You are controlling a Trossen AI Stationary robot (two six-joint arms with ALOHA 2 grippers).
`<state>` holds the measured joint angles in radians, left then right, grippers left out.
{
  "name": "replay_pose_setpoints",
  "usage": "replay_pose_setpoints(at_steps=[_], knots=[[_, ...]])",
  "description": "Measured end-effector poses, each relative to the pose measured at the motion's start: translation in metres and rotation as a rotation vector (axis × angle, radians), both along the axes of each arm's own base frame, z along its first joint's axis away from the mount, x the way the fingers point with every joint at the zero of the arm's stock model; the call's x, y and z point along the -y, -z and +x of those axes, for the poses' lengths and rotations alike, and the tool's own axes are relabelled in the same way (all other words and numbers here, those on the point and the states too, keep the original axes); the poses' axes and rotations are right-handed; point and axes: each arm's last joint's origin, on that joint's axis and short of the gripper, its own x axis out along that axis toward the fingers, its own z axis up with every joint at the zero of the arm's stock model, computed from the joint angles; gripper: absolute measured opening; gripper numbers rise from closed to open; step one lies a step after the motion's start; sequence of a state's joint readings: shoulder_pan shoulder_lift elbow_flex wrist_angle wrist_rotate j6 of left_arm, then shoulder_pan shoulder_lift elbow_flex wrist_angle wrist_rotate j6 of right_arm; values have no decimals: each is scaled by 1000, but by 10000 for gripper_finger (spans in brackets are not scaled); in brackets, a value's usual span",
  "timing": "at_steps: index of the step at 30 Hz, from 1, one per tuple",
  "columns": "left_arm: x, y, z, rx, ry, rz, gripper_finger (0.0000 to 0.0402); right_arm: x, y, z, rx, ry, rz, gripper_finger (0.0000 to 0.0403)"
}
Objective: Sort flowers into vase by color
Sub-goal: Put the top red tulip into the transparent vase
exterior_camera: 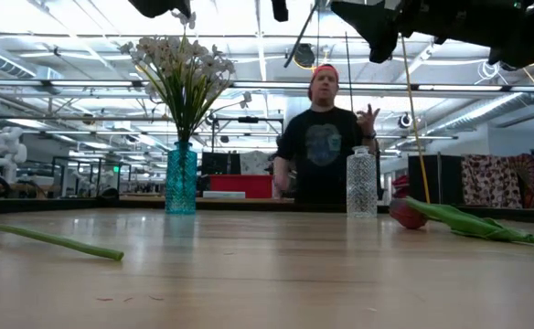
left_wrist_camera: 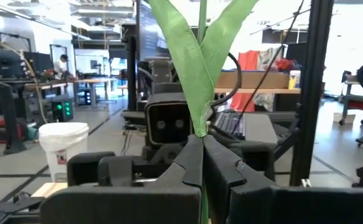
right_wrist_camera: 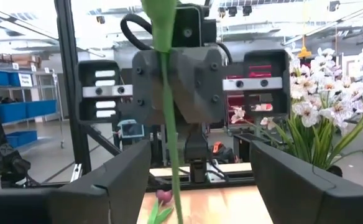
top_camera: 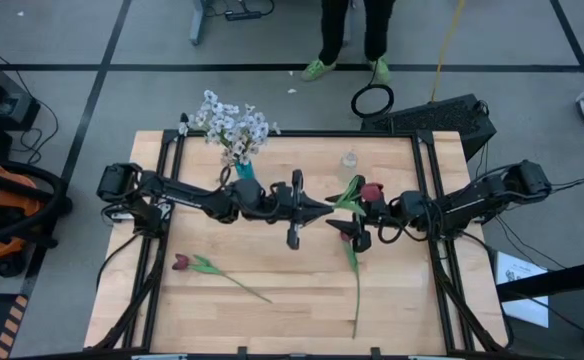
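1. The counter (top_camera: 292, 290) is seen from straight above in the high view, with both arms and the floor around it taken in.
2. The low view is set at counter height, facing level across the wood toward the blue vase (exterior_camera: 181, 180), a person (exterior_camera: 322, 137) and the room.
3. The left wrist view is aimed close along its own fingers (left_wrist_camera: 188, 165) at the opposite arm.
4. The right wrist view is aimed back at the left arm; the white blossoms (right_wrist_camera: 330, 93) are shared with the high and low views.
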<state>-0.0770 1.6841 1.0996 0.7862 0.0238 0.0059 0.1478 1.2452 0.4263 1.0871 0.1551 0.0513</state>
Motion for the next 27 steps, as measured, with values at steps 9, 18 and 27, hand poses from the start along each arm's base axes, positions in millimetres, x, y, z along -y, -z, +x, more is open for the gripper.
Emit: replay_pose_setpoints(at_steps=[9, 18, 27], knots=[[1, 3, 0, -33, 3, 3, 1, -4, -14, -16, -21, -28, -3, 265], [1, 2, 0, -24, 4, 2, 1, -5, -34, -34, 67, -34, -23, 265], [7, 0, -1, 0, 19, 1, 1, -5, -38, -36, 116, -56, -54, 265]])
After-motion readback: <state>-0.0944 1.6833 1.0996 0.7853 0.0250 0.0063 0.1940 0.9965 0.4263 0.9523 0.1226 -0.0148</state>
